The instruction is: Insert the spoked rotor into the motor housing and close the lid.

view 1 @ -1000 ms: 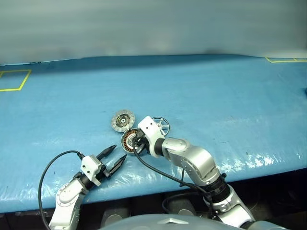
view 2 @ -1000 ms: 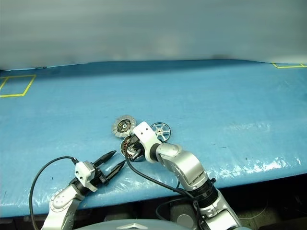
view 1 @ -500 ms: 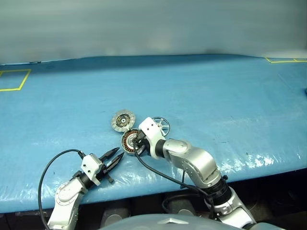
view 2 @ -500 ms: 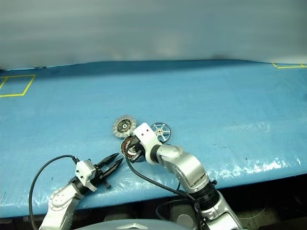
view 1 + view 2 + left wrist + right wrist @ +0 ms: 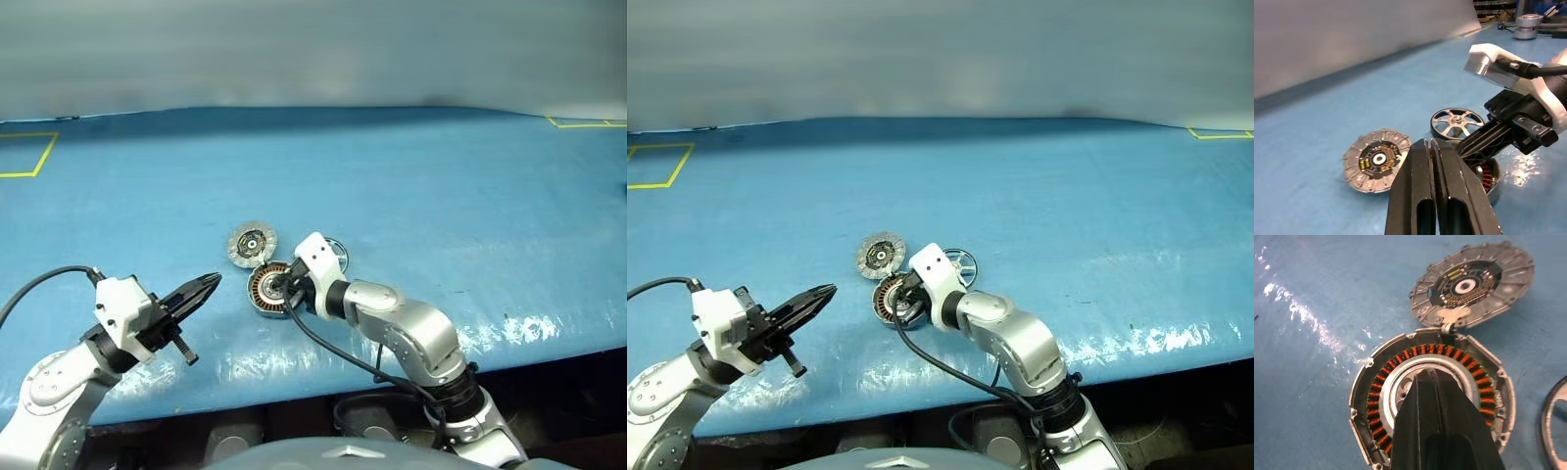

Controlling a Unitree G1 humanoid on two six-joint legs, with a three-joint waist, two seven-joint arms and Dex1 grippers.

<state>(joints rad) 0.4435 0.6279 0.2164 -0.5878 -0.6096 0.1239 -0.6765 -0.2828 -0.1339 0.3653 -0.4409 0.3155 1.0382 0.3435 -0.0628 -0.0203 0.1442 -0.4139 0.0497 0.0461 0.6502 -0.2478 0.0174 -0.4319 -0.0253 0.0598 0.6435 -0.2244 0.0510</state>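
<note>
A wide blue table (image 5: 441, 176) is seen, with the three motor parts gathered close together near its front middle. The motor housing (image 5: 266, 288) lies open side up, its ring of copper windings exposed; the lid (image 5: 251, 245) rests inner face up just behind it and touching its rim, seemingly joined there by a small tab. The spoked rotor (image 5: 1457, 123) lies flat on the table just beside the housing, on the robot's right of it and behind the right wrist, so its axis points straight up and no long axis is offered for a grasp. The right gripper (image 5: 282, 287) is held with its fingers pressed together over the housing's silver centre, with nothing gripped; whether the tips touch the housing cannot be told. The left gripper (image 5: 208, 284) is likewise closed and empty, raised above the table and pointing toward the parts from the robot's left, well apart from them. The rotor is judged to be far nearer the right arm, with housing and lid lying between it and the left gripper. The insertion is not yet done; a short shift of the right gripper, with its fingers parted, is likely called for.
</note>
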